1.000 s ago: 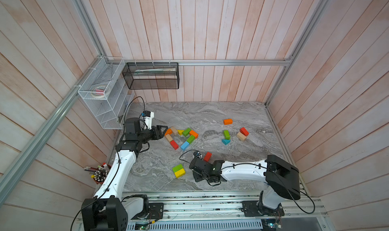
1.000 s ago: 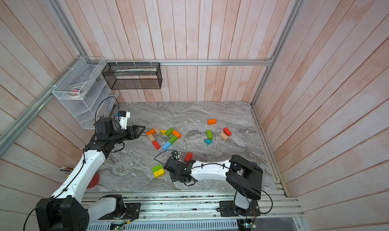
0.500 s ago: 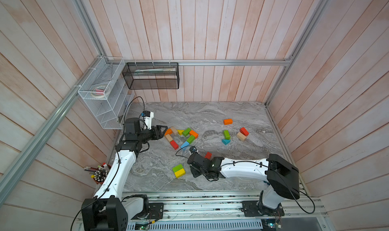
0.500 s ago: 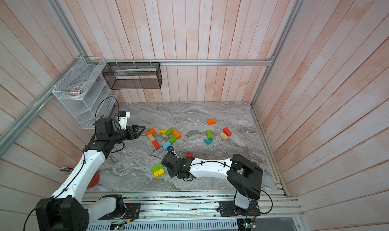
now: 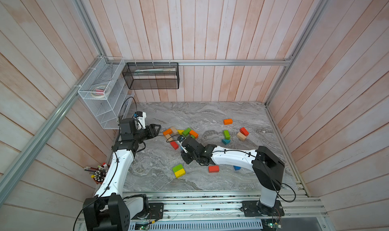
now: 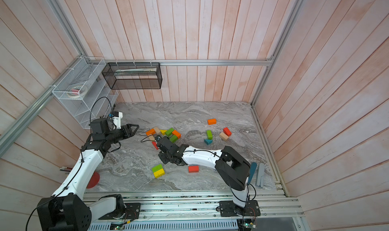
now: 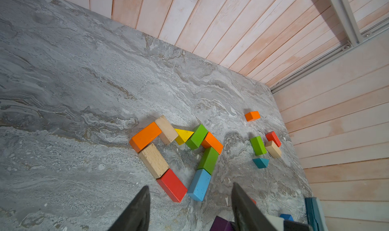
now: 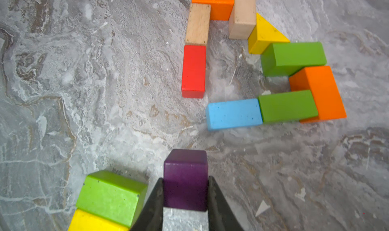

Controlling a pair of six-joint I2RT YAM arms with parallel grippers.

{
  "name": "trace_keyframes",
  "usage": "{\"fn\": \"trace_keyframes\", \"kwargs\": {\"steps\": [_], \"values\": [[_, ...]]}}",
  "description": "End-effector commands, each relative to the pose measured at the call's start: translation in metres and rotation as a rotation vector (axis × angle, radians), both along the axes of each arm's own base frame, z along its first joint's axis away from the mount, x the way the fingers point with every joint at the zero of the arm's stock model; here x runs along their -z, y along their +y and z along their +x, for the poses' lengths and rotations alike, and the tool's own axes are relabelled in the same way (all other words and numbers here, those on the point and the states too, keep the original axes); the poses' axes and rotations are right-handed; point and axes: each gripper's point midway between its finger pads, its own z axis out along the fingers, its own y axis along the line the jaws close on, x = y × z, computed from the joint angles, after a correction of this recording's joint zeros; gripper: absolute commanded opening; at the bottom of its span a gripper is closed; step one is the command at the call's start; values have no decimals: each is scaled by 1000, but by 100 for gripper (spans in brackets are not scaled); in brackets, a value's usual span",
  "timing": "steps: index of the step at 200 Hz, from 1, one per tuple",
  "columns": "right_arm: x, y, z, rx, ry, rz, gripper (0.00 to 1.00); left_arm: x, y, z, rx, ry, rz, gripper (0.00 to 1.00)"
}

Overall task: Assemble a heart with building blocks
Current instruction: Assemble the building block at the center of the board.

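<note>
The small purple wooden cube, likely light, stiff and a bit slick, sits pinched by its flat sides in the right gripper, over the grey marbled counter near the unfinished heart outline, while the left gripper hangs parted and empty.

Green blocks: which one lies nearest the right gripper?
The green block lying against the yellow brick, just beside the right gripper. The other three lie farther off: two in the heart outline, one by the teal wedge.
</note>
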Motion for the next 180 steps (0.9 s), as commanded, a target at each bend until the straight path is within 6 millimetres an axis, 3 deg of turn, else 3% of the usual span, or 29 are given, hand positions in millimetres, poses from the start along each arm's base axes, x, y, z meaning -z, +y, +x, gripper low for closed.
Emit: {"fn": "trace_keyframes", "kwargs": {"steps": [1,72,180], "values": [[-2,12,9,-68,-32,-22,22,7,-1,-2,14,14,-24,62],[17,31,28,-98,-43,-92,22,9,1,0,11,20,-34,62],[44,29,42,-94,-50,-175,23,10,0,0,20,21,-46,62]]}}
